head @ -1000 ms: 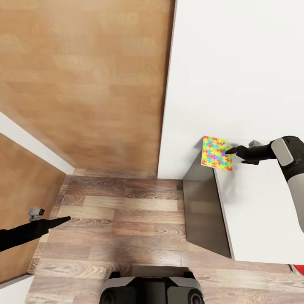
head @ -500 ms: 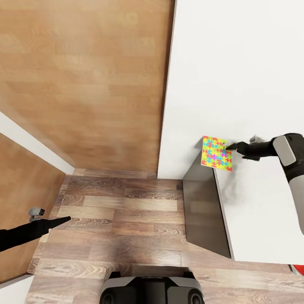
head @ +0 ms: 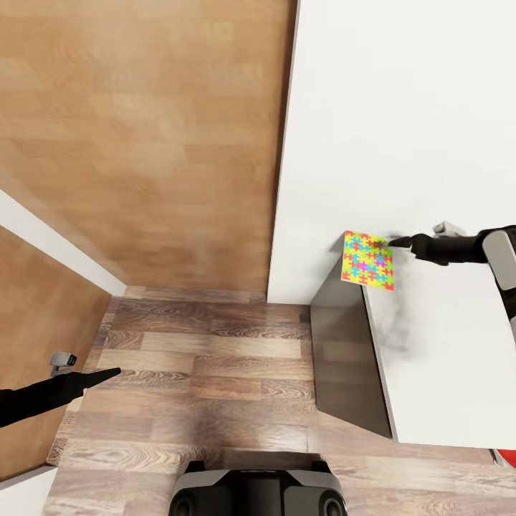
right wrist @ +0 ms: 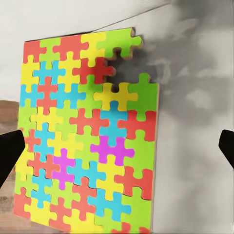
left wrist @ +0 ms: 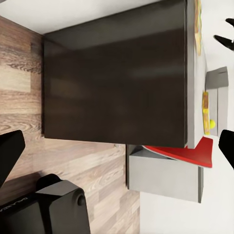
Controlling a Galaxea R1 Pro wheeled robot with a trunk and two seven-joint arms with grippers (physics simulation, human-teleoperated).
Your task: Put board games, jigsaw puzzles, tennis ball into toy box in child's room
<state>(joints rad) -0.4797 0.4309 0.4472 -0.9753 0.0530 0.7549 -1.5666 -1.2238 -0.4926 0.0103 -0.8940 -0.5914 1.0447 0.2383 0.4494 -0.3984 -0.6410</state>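
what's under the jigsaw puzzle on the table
The flat multicoloured jigsaw puzzle square lies on the pale grey-white table, at its corner, one edge slightly overhanging the wood-plank floor. Whatever lies beneath it is covered.

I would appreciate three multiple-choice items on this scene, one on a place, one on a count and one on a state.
1. Where does the flat multicoloured jigsaw puzzle square lie?
A. on the wood-plank floor
B. at the corner of the pale grey-white table
C. on a bed

2. How many jigsaw puzzle squares does the head view show?
A. one
B. two
C. three

3. What is the right gripper doing?
A. clamped on the puzzle
B. carrying a ball
C. open, holding nothing

Answers: 1 B, it rests on the tabletop's corner above the floor. 2 A, a single square is seen. 3 C, the right wrist view shows its fingers spread either side of the puzzle.
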